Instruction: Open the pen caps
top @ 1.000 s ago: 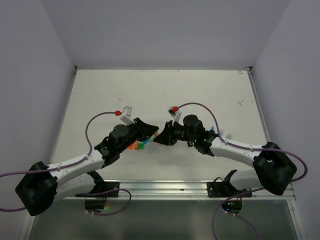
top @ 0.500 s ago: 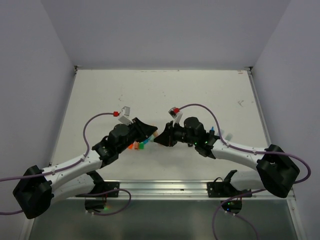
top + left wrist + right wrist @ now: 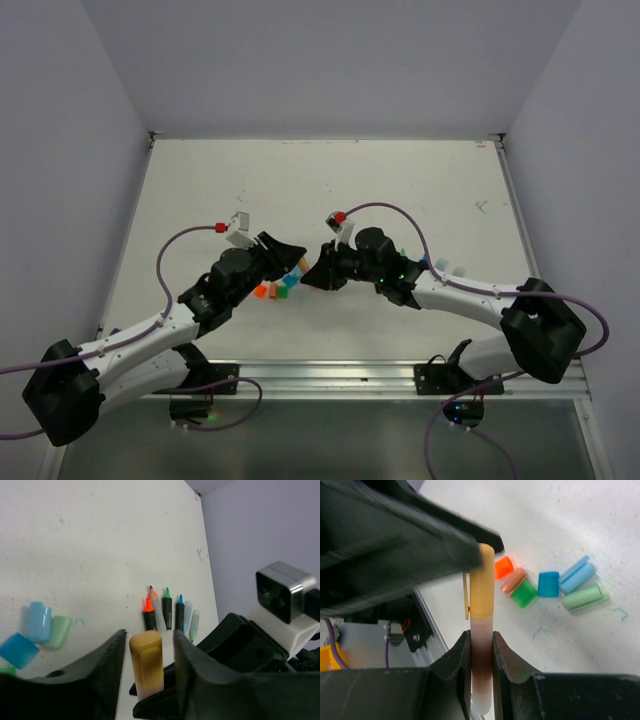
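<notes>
The right gripper (image 3: 481,641) clamps a pale pink plastic marker body (image 3: 481,677). The left gripper (image 3: 148,642) stands open astride its tan-yellow clipped plastic cap (image 3: 145,655), with narrow gaps either side. Six loose coloured plastic caps (image 3: 547,584) lie on the white table (image 3: 600,510).

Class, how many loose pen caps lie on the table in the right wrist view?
6, in one cluster: orange, salmon, green, blue, light blue, mint, left to right. A seventh, yellow, sits on the held marker. Others may hide behind the arms.
</notes>
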